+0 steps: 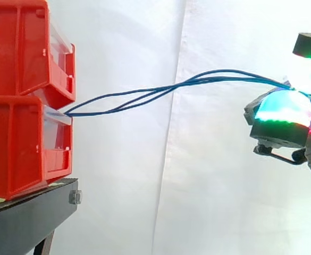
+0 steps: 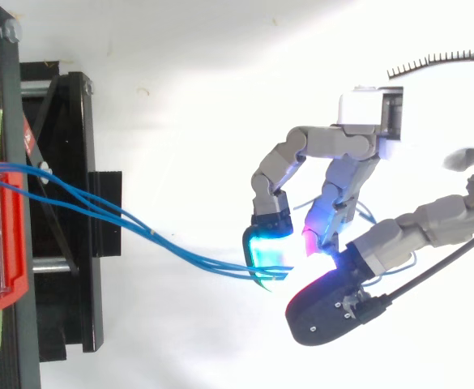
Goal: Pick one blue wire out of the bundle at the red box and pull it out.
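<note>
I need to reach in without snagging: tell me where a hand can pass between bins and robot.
Free: below the blue wires, between the black stand and the hand; also above the wires, beside the red bins. Crowded: the wires' span and around the hand's fingers pinching them.

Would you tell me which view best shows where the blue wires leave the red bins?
The side view: the blue wires emerge between the two stacked red bins. The top view shows them running from a bin's edge to the hand.

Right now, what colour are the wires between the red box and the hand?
The wires are blue, clearest in the side view.
</note>
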